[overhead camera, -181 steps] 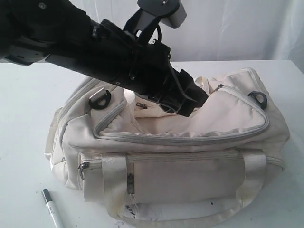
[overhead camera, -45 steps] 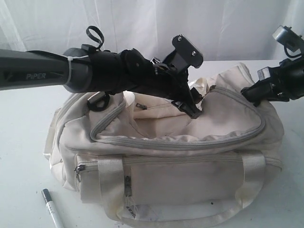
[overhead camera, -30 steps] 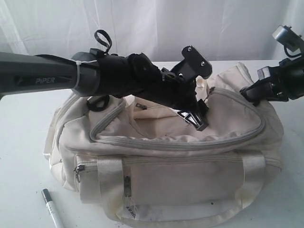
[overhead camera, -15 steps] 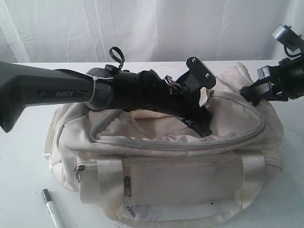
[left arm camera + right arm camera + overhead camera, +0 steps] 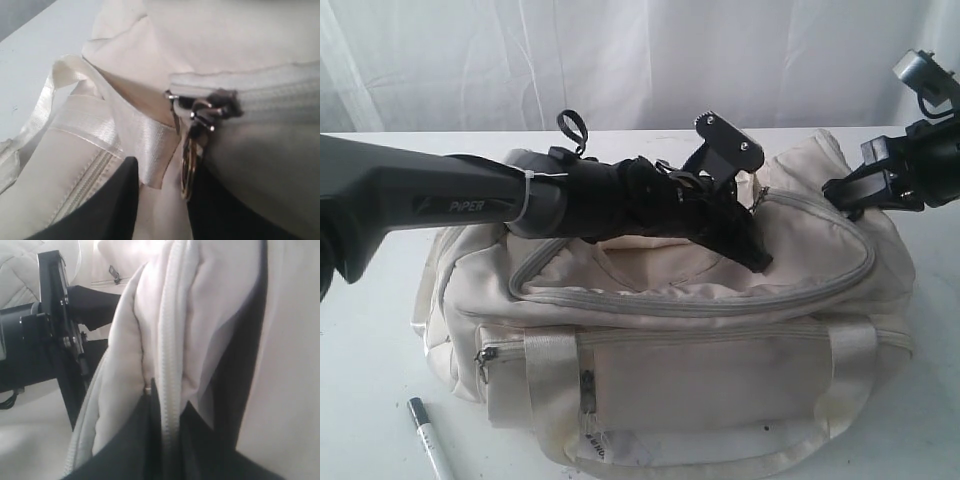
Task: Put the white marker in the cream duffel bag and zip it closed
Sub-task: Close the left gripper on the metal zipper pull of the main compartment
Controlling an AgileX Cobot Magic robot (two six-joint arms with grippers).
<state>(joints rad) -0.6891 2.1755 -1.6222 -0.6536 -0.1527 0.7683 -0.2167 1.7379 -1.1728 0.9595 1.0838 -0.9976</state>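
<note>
The cream duffel bag (image 5: 700, 370) fills the middle of the table, its top flap lying loose along the curved grey zipper. My left gripper (image 5: 752, 248) reaches across the bag top to the zipper's right end. In the left wrist view that gripper (image 5: 162, 172) is open, with the metal zipper pull ring (image 5: 189, 165) against one finger and a strap end between the jaws. My right gripper (image 5: 838, 190) is at the bag's right end, and the right wrist view shows the gripper (image 5: 169, 405) shut on the bag's zipper seam (image 5: 167, 340). The white marker (image 5: 425, 445) lies on the table, front left.
The white table (image 5: 370, 330) extends left of the bag, where the marker lies near the front edge. A white curtain (image 5: 620, 60) hangs behind. My long left arm (image 5: 450, 200) spans the bag's left half. The front pocket zipper (image 5: 485, 357) is closed.
My left gripper has lowered and slid right along the bag top to the zipper pull. The right gripper has moved down to the bag's end and closed on it. The marker has not moved.
</note>
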